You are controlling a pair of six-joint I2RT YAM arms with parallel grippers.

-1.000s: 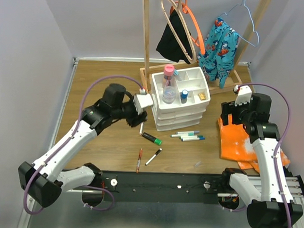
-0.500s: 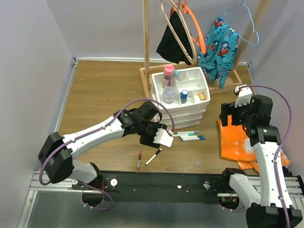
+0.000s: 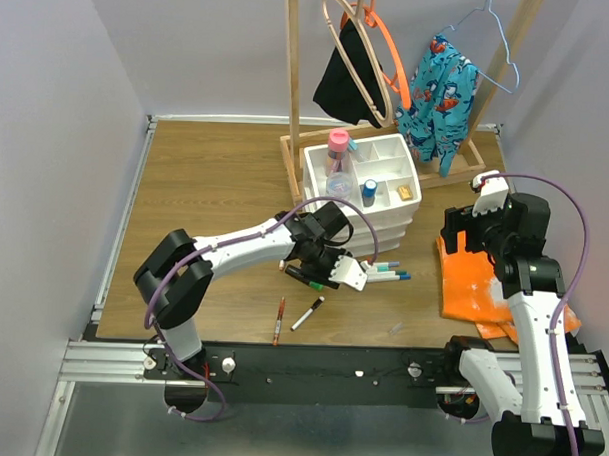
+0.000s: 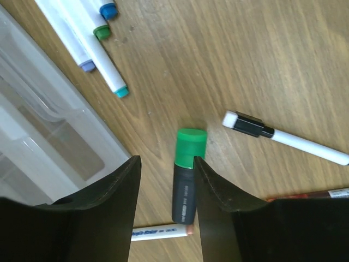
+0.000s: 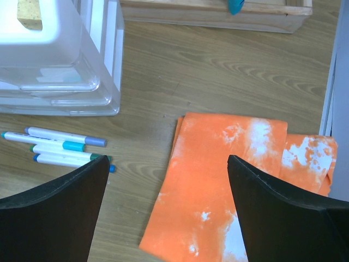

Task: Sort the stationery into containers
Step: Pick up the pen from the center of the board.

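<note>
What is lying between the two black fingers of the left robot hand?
Between the fingers of the left gripper lies a green-capped black marker, flat on the wooden table; the left wrist view shows it.

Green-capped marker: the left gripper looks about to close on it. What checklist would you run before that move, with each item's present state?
1. Green-capped marker lies between the left gripper jaws: ok.
2. Marker centred in the jaws: not ok, it sits close to one finger.
3. Jaws open wide enough: ok.
4. White pen at the marker's tail out of the grip: cannot tell.
5. Organiser apart from the near finger: ok.
6. Right gripper open, over the orange cloth, out of the way: ok.
</note>
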